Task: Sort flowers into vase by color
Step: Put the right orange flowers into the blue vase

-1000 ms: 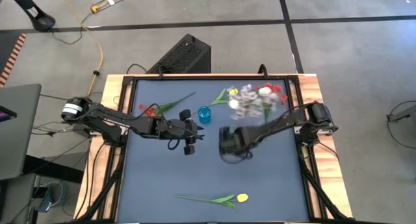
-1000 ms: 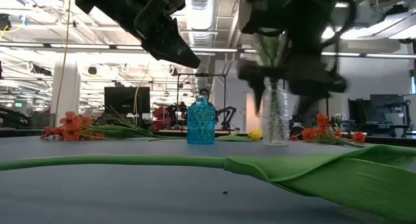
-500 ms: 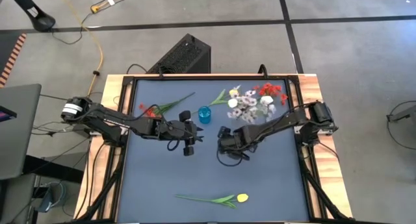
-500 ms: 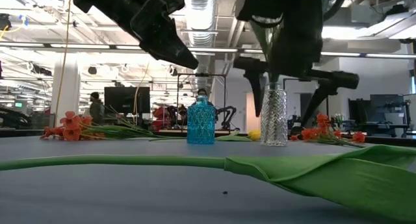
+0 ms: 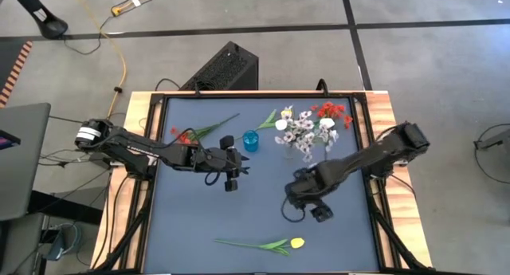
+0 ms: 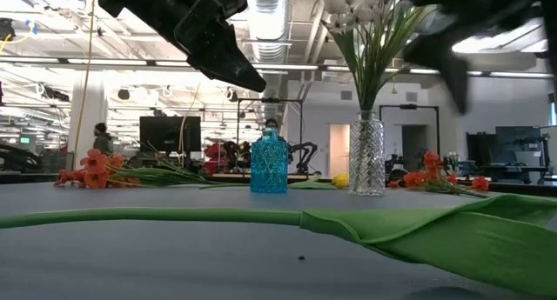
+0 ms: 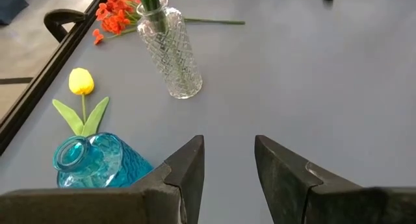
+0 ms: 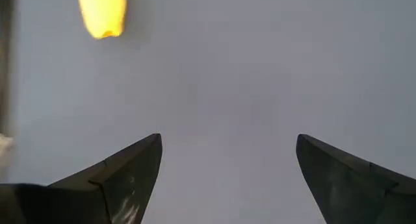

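R hand (image 5: pixel 319 211) hangs over the bare middle-right of the surface (image 5: pixel 255 207), fingers spread wide, nothing between them – right wrist view shows only dark cloth and a yellow bloom at the edge of its sight. L hand (image 5: pixel 233 170) hovers near centre, just 7 o'clock of the blue bottle (image 5: pixel 251 140), fingers parted a little, empty.

Likely next target: yellow tulip (image 5: pixel 296 243) lying at the front edge. From the R hand it sits at approx 7 o'clock, near; from the L hand approx 5 o'clock and well apart, so R arm is the nearer. Its long axis runs 9-to-3 across the surface: bloom at the 3 end, stem and leaves trailing toward 9. A grip on the stem means closing across that line, i.e. fingers set 12-to-6, I'd judge.

Elsewhere: clear vase (image 5: pixel 307 154) at 12 o'clock of the R hand holds the white-pink sprays (image 5: pixel 299 131). Red flowers (image 5: pixel 330 111) lie behind it near the back-right corner, a second yellow tulip (image 5: pixel 284 112) by the back edge, more red flowers (image 5: pixel 185 136) back-left w/ long stems.
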You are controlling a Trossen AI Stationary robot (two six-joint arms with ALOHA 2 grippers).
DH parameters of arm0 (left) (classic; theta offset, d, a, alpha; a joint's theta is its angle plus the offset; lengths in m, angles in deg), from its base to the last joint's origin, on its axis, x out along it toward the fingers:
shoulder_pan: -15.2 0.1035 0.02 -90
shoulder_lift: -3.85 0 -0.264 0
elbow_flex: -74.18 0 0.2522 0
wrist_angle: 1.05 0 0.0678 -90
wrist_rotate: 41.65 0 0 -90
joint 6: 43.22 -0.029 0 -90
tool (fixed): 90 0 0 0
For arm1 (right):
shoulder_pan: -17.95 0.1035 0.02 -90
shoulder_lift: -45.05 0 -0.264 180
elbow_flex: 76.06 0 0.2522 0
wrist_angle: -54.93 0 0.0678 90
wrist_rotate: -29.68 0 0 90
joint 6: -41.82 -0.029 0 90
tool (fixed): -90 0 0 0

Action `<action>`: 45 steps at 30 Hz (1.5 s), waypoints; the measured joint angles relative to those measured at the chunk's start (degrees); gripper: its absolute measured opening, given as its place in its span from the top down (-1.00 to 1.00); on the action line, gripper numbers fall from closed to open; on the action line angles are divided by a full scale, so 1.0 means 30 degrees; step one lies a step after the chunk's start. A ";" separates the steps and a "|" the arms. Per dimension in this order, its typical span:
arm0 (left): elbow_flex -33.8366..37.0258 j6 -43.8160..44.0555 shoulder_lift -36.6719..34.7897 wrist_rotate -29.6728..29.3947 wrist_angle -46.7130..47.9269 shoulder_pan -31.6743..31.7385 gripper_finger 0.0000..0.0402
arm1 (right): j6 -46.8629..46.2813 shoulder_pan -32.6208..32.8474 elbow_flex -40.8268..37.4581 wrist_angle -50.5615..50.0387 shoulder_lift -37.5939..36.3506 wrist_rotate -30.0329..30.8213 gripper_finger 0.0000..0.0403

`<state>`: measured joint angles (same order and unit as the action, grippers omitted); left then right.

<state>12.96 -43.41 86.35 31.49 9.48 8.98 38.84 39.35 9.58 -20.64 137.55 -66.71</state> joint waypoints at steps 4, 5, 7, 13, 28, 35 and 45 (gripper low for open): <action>0.0000 0.0016 0.0000 0.0013 -0.0036 0.0000 0.38 | -0.5324 0.1092 -0.0753 -0.0487 -0.2357 0.0540 -0.89; 0.0000 0.0081 0.0000 0.0060 0.0018 0.0000 0.38 | -0.6423 0.1429 -0.1146 -0.0552 -0.2963 0.1075 -0.89; 0.0000 0.0115 0.0000 0.0429 0.0253 0.0000 0.38 | -0.8461 0.2045 -0.2167 -0.0935 -0.4201 0.1691 -0.89; 0.0000 0.0949 -0.0907 0.0319 0.2825 -0.0051 0.38 | -1.4503 0.3607 -0.6546 -0.1584 -0.8229 0.3473 -0.89; 0.0000 -0.0006 -0.1592 -0.0043 0.3476 0.0867 0.38 | -2.1876 -0.3720 -1.5180 0.2551 -1.7497 0.9251 -0.86; 0.0007 0.0110 -0.1537 0.0437 0.2683 0.1064 0.38 | -1.8179 -0.9840 -1.5176 0.4719 -1.6381 0.9047 -0.86; 0.0000 0.0136 -0.1537 0.0634 0.2366 0.1013 0.38 | -1.3610 -1.6511 -1.5169 0.8385 -1.1486 0.6181 -0.75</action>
<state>12.96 -43.00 81.74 33.39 16.58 12.02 -1.99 -10.19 -35.93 4.52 103.09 -48.17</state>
